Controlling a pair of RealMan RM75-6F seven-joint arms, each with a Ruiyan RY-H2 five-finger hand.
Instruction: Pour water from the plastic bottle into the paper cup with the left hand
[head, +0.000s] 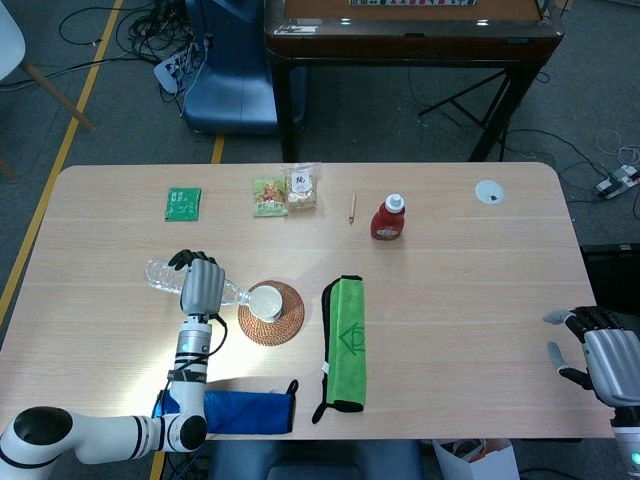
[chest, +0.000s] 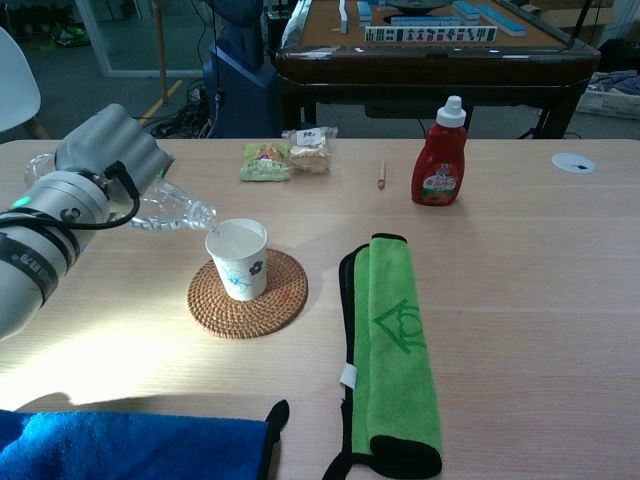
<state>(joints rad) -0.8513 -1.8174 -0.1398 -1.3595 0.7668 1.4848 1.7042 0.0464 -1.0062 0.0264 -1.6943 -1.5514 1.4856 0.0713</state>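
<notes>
My left hand (head: 200, 285) (chest: 108, 158) grips a clear plastic bottle (chest: 172, 211) (head: 232, 293), tipped on its side with the neck pointing right. The bottle's mouth sits at the left rim of the white paper cup (chest: 237, 258) (head: 266, 300). The cup stands upright on a round woven coaster (chest: 248, 294) (head: 272, 313). My right hand (head: 600, 352) hangs open past the table's right front corner, holding nothing; it does not show in the chest view.
A folded green towel (chest: 396, 348) lies right of the coaster. A blue cloth (chest: 130, 447) is at the front edge. At the back are a red sauce bottle (chest: 441, 153), a pencil (chest: 381, 176), snack packets (chest: 288, 153) and a green packet (head: 183, 203).
</notes>
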